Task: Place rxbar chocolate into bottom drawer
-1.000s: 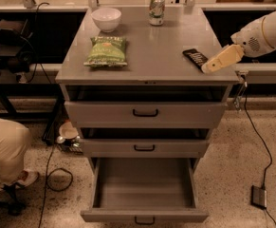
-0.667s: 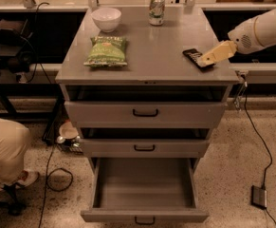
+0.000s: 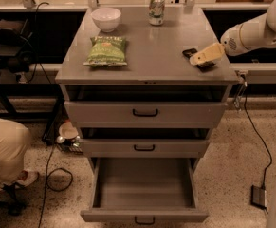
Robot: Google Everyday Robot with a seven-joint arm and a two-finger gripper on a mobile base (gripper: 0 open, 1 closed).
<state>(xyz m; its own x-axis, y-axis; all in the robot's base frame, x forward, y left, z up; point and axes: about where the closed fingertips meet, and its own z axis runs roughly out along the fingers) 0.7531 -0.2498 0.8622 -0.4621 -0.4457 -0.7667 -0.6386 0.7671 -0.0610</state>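
The rxbar chocolate is a small flat black bar lying near the right edge of the grey cabinet top. My gripper, pale yellow on a white arm coming in from the right, lies right over the bar and hides its middle; only the bar's two ends show. The bottom drawer is pulled fully out at the base of the cabinet, and its inside looks bare.
A green snack bag, a white bowl and a drinks can are on the cabinet top. The two upper drawers are slightly ajar. A seated person's leg is at the left. Cables and a power adapter lie on the floor.
My gripper has moved left from the cabinet's right edge and now covers the middle of the black bar. The bar and drawers have not moved.
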